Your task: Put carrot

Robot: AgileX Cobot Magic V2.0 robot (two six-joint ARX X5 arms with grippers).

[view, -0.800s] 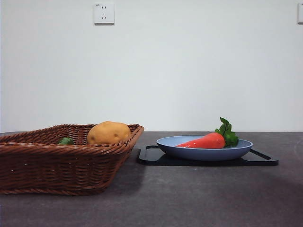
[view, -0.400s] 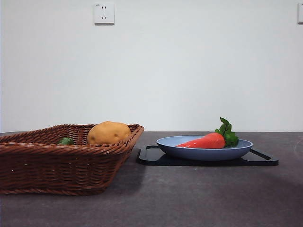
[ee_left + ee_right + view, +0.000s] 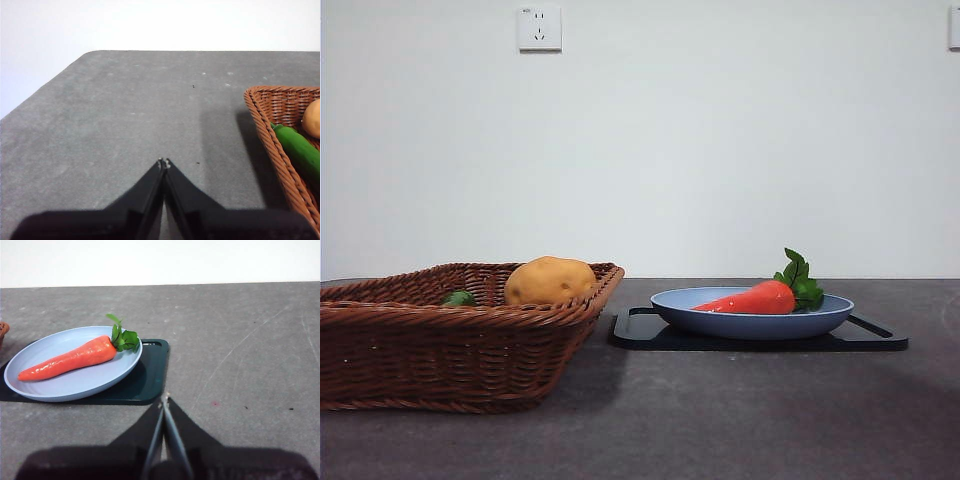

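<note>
Still unmoved, carrot (image 3: 758, 298) (on plate (image 3: 720, 322)).

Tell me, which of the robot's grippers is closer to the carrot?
The right. The right gripper hangs shut over bare table just off the black tray, with the carrot on its blue plate close ahead. The left gripper, also shut, sits beyond the basket, farther away.
</note>
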